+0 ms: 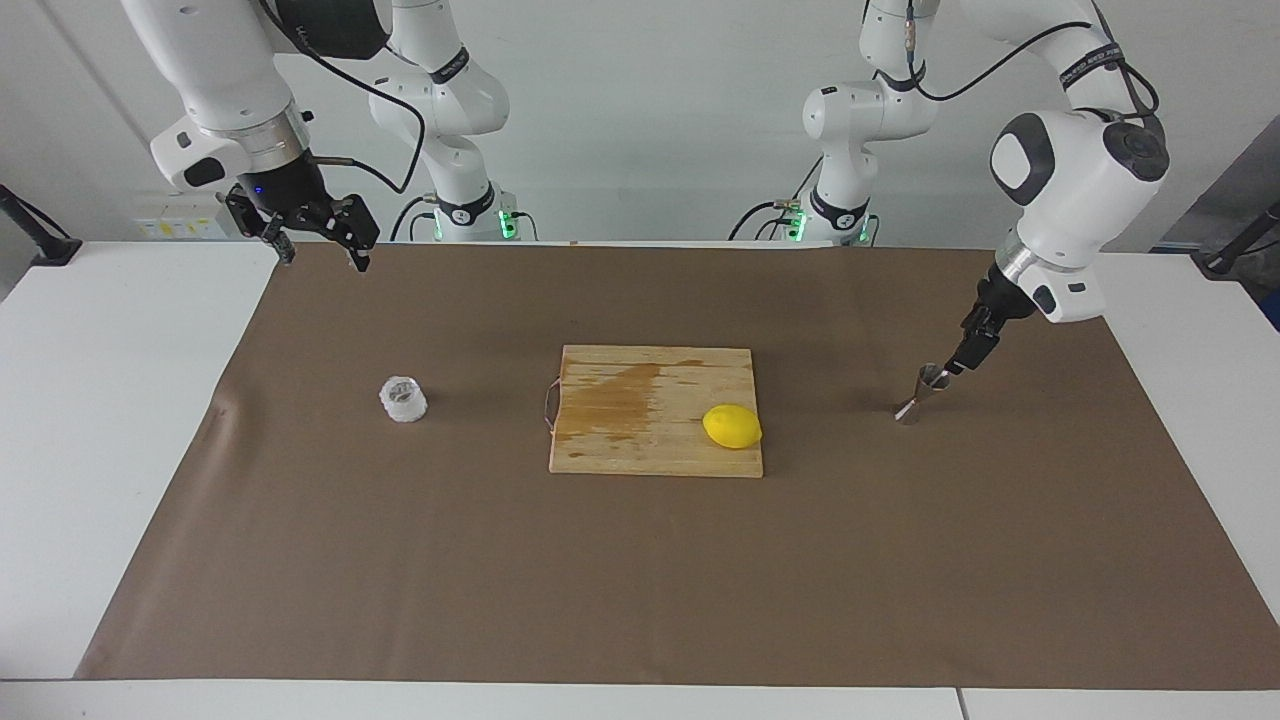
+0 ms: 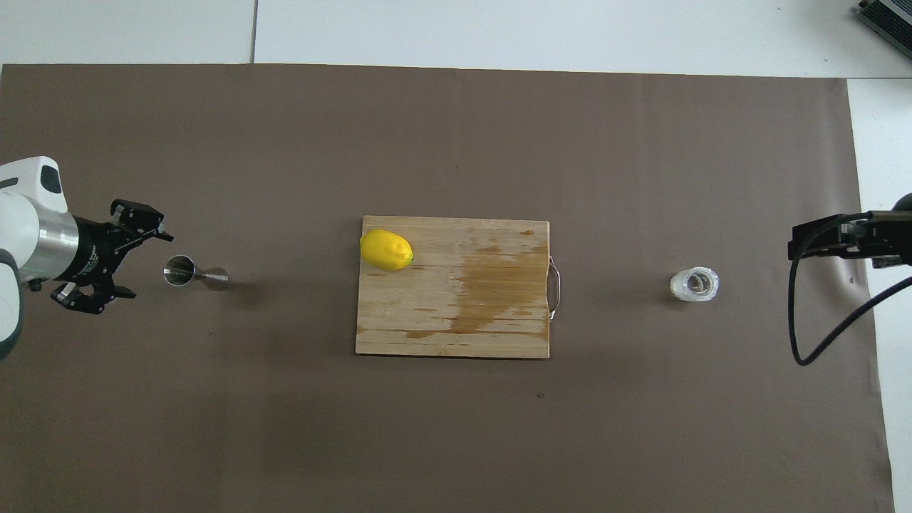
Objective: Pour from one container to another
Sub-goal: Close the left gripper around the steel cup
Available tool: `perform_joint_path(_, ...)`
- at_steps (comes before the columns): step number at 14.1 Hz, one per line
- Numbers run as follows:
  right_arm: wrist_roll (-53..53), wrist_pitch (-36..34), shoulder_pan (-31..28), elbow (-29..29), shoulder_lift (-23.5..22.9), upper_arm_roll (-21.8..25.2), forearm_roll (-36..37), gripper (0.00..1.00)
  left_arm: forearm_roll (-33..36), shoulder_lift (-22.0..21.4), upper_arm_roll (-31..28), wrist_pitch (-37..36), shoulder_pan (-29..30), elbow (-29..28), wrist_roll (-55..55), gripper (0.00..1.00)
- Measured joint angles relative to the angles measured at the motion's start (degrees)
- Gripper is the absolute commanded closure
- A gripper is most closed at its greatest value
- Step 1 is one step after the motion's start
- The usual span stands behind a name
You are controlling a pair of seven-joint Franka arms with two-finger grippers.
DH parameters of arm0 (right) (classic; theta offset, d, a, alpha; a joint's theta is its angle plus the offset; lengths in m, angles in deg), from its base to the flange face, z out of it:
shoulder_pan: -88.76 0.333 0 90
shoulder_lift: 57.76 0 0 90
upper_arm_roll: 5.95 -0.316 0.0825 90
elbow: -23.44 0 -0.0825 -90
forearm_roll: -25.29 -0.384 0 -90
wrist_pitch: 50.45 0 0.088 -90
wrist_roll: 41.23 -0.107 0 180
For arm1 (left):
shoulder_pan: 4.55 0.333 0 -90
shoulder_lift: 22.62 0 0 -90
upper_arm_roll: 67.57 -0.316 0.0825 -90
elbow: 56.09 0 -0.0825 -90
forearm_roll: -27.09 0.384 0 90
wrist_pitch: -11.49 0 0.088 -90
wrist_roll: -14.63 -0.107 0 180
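Clear glass tumbler, squat, faceted textured wall, stands upright on the brown mat toward the right arm's end of the tabletop. Steel jigger, shiny, hourglass shape with narrow waist, stands upright toward the left arm's end, open cone up. Between them a wooden cutting board with a dark wet-looking stain and a wire handle on the tumbler side; yellow lemon sits on the board's corner toward the jigger. Left end effector fingers spread open, holding nothing, well above the jigger's top, not touching. Right end effector open, empty, waits high above the mat's tumbler end, well apart from the tumbler.
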Motion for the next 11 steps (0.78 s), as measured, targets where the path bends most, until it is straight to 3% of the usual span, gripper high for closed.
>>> perform_joint_path(11, 0.0, 0.0, 0.0, 0.0, 0.0, 0.0, 0.0, 0.0, -1.76, 1.9, 0.11, 10.02, 0.0, -6.32, 5.64, 0.0)
